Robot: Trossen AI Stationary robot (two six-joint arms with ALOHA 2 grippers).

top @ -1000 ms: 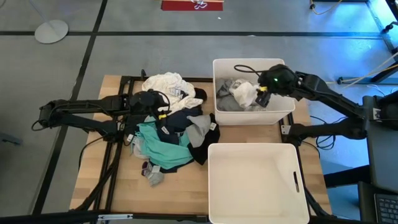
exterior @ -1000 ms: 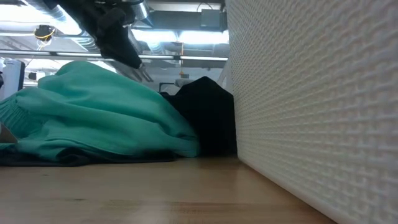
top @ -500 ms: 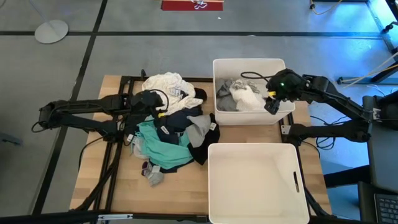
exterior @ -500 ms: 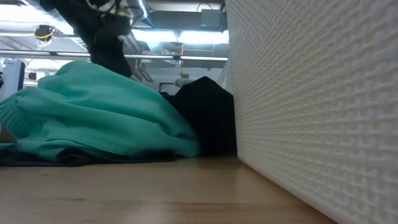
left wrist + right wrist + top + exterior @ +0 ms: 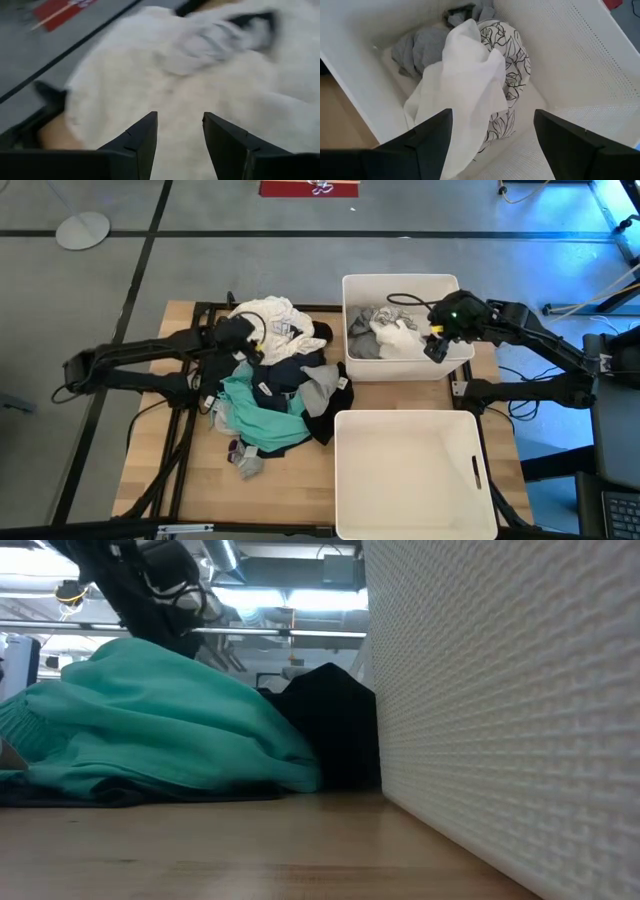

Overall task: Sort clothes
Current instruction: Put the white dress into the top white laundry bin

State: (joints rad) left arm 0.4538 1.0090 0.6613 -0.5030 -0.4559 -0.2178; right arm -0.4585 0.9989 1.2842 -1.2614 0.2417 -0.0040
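A pile of clothes lies on the table's left half: a cream garment point(image 5: 272, 318) at the far end, then navy point(image 5: 290, 372), light grey point(image 5: 322, 380) and teal point(image 5: 255, 418) pieces, with a sock point(image 5: 245, 462) nearest. My left gripper point(image 5: 256, 336) point(image 5: 180, 117) is open just over the cream garment point(image 5: 200, 75); whether it touches, I cannot tell. My right gripper point(image 5: 432, 346) point(image 5: 492, 112) is open and empty over the far bin's right side. A white cloth point(image 5: 465, 75), a leaf-patterned cloth point(image 5: 512, 60) and a grey cloth point(image 5: 417, 45) lie in that bin.
Two white bins stand on the table's right half: the far one point(image 5: 350, 290) holds clothes, and nothing shows inside the near one point(image 5: 342, 480). In the low view the teal garment point(image 5: 150, 725) and a black one point(image 5: 330, 730) lie against the near bin's wall point(image 5: 500, 690).
My left gripper has gone toward the table's far edge, onto the cream garment. My right gripper has drawn back from the bin's middle toward the table's right edge, away from the white cloth, which now lies in the far bin.
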